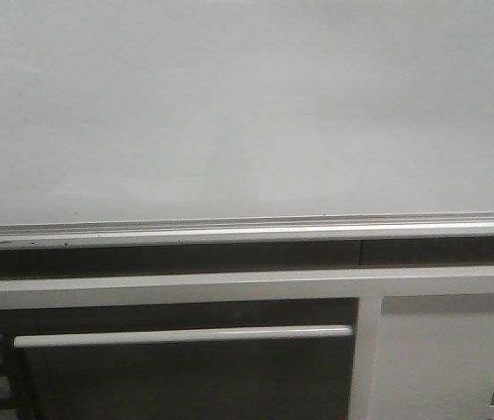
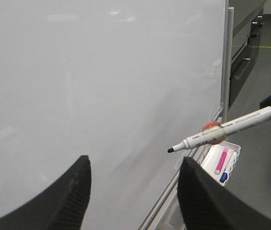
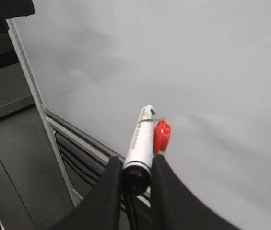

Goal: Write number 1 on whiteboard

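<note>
- I see the large pale grey-white glossy whiteboard (image 1: 229,105) filling the front view, its silver aluminium tray rail (image 1: 247,229) along the lower edge; no stroke is on it.
- My right end effector (image 3: 136,178) is clamped on a white marker with a black tip (image 2: 221,132), tip just off the board; its printing is too small to read.
- My left end effector (image 2: 133,187) is spread apart, holding nothing.
- A small white tray (image 2: 233,154) holds a pink pen (image 2: 221,161).

The marker (image 3: 141,143) sits between the right gripper's (image 3: 135,175) fingers, its tip near the whiteboard (image 1: 229,105), above the tray rail (image 1: 229,229).
</note>
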Controlling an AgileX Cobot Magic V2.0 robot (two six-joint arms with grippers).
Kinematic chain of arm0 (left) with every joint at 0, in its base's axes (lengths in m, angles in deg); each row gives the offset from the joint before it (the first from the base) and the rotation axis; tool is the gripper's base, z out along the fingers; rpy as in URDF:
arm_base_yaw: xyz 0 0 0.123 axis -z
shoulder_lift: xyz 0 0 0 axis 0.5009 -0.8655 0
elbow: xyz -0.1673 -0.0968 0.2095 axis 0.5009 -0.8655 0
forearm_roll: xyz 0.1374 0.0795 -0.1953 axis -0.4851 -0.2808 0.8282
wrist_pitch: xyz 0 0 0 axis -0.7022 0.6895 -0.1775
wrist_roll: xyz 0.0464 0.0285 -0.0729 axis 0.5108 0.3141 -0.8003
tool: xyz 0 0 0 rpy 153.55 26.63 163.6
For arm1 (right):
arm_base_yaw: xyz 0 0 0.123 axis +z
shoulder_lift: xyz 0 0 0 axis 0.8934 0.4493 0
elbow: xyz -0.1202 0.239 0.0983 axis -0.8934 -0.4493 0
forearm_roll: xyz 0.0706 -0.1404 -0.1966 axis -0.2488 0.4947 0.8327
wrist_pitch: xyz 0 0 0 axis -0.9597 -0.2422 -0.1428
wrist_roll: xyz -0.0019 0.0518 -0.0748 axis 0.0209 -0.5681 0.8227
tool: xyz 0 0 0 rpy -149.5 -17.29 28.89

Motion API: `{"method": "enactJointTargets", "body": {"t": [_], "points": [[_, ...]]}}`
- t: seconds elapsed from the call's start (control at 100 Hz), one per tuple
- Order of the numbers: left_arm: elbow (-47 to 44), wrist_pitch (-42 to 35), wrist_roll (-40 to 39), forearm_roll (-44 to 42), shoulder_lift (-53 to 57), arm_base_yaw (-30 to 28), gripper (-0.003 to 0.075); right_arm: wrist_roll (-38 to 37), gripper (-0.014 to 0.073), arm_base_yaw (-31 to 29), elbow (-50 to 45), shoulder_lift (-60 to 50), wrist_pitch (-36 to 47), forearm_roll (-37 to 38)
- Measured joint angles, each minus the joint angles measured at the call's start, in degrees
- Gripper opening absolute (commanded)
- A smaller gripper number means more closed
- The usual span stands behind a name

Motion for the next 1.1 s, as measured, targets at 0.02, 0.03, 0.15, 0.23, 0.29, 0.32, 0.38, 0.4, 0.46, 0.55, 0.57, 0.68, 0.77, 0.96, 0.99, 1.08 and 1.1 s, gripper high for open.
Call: {"method": "enactJointTargets", "body": {"t": [0.02,0.03,0.15,0.23,0.29,0.32,0.38,0.4,0.46,0.55,0.57,0.68,0.77,0.96,0.99,1.08,1.1], "points": [[0.0,-0.1,0.0,0.0,0.0,0.0,0.0366,0.3,-0.0042,0.0,0.0,0.0,0.0,0.0],[0.0,-0.1,0.0,0.0,0.0,0.0,0.0366,0.3,-0.0042,0.0,0.0,0.0,0.0,-0.1],[0.0,-0.5,0.0,0.1,0.0,0.0,0.0366,1.8,-0.0042,0.0,0.0,0.0,0.3,-0.1],[0.0,-0.9,0.0,0.1,0.0,0.0,0.0366,2.8,-0.0042,0.0,0.0,0.0,0.8,-0.1],[0.0,-1.1,0.0,0.1,0.0,0.0,0.0366,3.2,-0.0043,0.0,-0.2,0.0,0.9,-0.1],[0.0,-1.1,0.0,0.1,0.0,0.0,0.0366,3.3,-0.0043,0.0,-0.4,0.0,0.9,-0.2],[0.0,-1.1,0.0,0.1,0.0,0.0,0.0366,3.4,-0.0043,0.0,-1.6,0.0,0.8,-0.5],[0.0,-1.1,0.0,0.1,0.0,0.0,0.0366,3.6,-0.0043,0.0,-2.2,0.0,0.8,-0.7],[0.0,-1.1,0.0,0.1,0.0,0.0,0.0366,4.1,-0.0043,0.0,-4.0,0.0,0.7,-1.4],[-0.7,-1.0,0.0,0.1,0.0,0.0,0.0366,5.5,-0.0043,0.0,-7.5,-0.9,1.0,-2.7],[-1.0,-1.0,0.0,0.1,0.0,0.0,0.0366,5.8,-0.0043,0.0,-8.3,-1.2,1.1,-3.1],[-3.7,-1.3,0.0,0.3,0.5,0.0,0.0367,6.5,-0.0043,0.0,-11.7,-3.3,1.9,-4.3],[-7.1,-3.3,0.0,1.1,1.6,0.0,0.0367,7.1,-0.0043,0.0,-13.7,-4.2,2.3,-4.7],[-13.7,-7.3,0.0,2.4,5.5,0.0,0.0367,10.8,-0.0043,0.0,-16.5,-4.4,3.3,-7.6],[-14.6,-7.6,0.0,2.5,6.2,0.0,0.0367,11.5,-0.0043,0.0,-16.8,-4.4,3.9,-8.3],[-16.6,-8.1,0.0,2.9,7.9,0.0,0.0367,13.5,-0.0043,0.0,-18.2,-4.4,4.8,-10.3],[-16.9,-8.2,0.0,2.9,8.3,0.0,0.0367,13.8,-0.0043,0.0,-18.5,-4.4,5.1,-10.6]]}}
